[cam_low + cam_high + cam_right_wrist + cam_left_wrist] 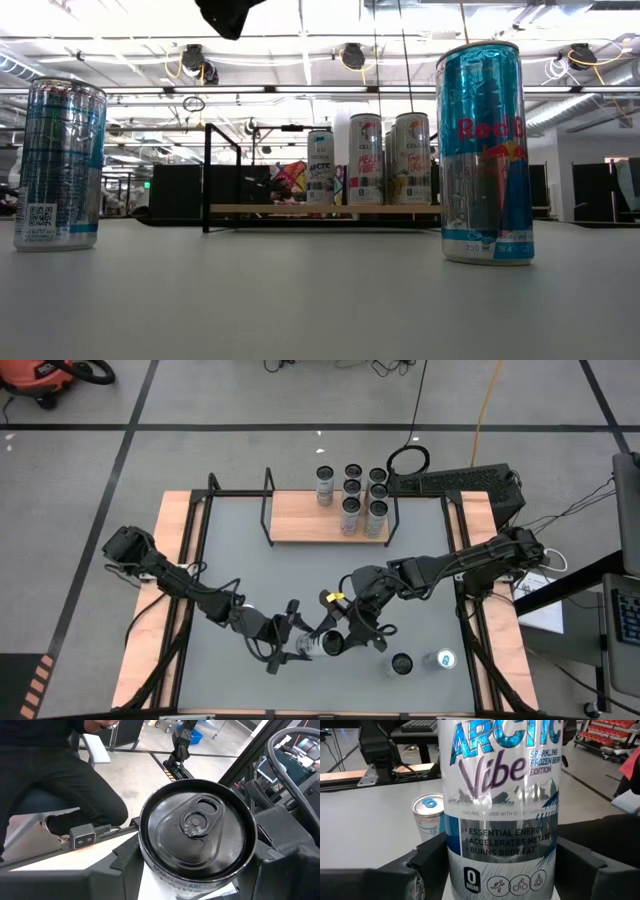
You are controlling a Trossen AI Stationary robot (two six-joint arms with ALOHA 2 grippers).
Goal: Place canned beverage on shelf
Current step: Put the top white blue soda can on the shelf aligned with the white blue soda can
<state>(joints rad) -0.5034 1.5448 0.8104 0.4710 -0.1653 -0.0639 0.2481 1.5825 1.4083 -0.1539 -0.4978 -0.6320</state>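
Observation:
A silver-white can (318,645) printed "Arctic Vibe" (500,795), with a black lid (197,825), hangs in the air over the table's near middle, between both grippers. My left gripper (296,643) (501,870) comes from the left and is part open around its lower body. My right gripper (346,634) (197,865) comes from the right and is shut on its top end. The shelf (300,520) (280,209), a light-wood board with black rod ends, stands at the table's far edge, and several cans (352,495) (365,158) stand upright on its right half. My left gripper has the can's lower body (454,865) between its two fingers (427,870), one on each side. The fingers come about level from the table's left and lie across the can. The can is clear of the table, its top leaning toward the right arm. My right gripper has the can's wall just under the lid rim (150,865) between its two fingers (125,860), one on each side. It comes from the table's right, slanting slightly down, across the can. The lid faces its wrist camera.
Two more cans stand on the table at the near right: a black-topped one (401,663) and a blue Red Bull can (443,658) (485,150) (427,812). A black keyboard (450,482) lies right of the shelf. A seated person's legs (50,785) show beyond the table.

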